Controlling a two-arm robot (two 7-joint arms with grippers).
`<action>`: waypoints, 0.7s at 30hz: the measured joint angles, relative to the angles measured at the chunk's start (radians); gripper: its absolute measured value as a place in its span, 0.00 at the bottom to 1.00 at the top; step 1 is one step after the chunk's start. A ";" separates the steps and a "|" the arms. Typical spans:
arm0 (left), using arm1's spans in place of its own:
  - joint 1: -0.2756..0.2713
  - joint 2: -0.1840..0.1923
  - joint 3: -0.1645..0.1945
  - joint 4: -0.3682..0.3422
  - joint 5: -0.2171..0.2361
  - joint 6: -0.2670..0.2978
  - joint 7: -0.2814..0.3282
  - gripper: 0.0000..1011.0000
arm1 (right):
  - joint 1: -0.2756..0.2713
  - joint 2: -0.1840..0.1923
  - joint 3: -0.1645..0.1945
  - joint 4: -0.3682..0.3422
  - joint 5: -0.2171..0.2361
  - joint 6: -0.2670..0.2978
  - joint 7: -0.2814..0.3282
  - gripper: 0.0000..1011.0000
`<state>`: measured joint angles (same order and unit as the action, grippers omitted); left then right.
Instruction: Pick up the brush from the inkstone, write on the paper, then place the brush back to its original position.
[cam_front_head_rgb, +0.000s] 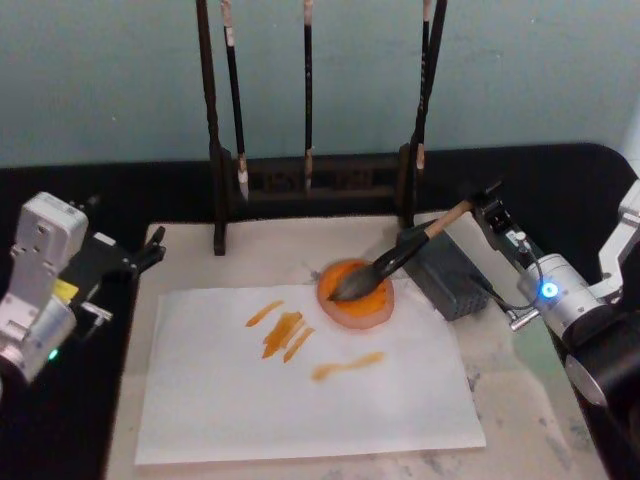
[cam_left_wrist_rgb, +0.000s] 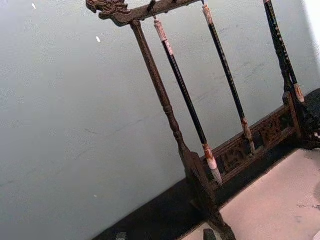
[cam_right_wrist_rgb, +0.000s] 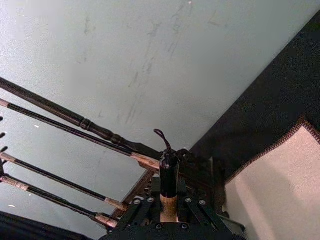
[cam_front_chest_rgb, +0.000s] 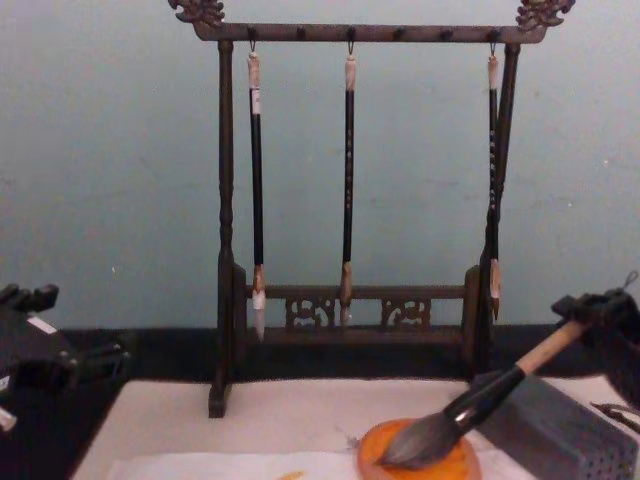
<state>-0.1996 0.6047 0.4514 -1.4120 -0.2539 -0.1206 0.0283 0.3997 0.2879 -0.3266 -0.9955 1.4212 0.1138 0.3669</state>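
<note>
The thick tan-handled, dark-bristled brush (cam_front_head_rgb: 400, 262) is clamped near its black end cap by the right gripper (cam_front_head_rgb: 487, 207). Its long axis slants down leftward, the bristles resting on the round orange inkstone (cam_front_head_rgb: 356, 293). The left gripper (cam_front_head_rgb: 150, 251) is parked well apart; its finger state cannot be told.

Light: soft, even, dim | Shadows: faint beneath the brush rack (cam_front_head_rgb: 310, 190) | Glare: none | Focus: all views slightly soft

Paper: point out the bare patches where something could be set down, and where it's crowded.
The paper is bare along its near edge and its left part, beside the orange strokes. It is crowded at the far right corner: the inkstone sits there with the brush resting in it, held by the right gripper, next to the grey block. The left gripper waits off the left edge.
</note>
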 joint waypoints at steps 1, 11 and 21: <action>0.000 0.000 0.000 0.000 0.000 0.000 0.000 0.99 | 0.000 0.000 0.000 0.000 0.000 0.000 0.000 0.18; 0.000 0.000 0.000 0.000 0.000 0.000 0.000 0.99 | 0.000 0.000 0.000 -0.002 -0.001 -0.001 0.001 0.22; 0.000 0.000 0.000 0.000 0.000 0.000 0.000 0.99 | -0.001 0.000 0.000 -0.003 -0.001 -0.002 0.001 0.53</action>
<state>-0.1995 0.6047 0.4514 -1.4120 -0.2539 -0.1205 0.0283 0.3989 0.2876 -0.3265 -0.9981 1.4203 0.1118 0.3679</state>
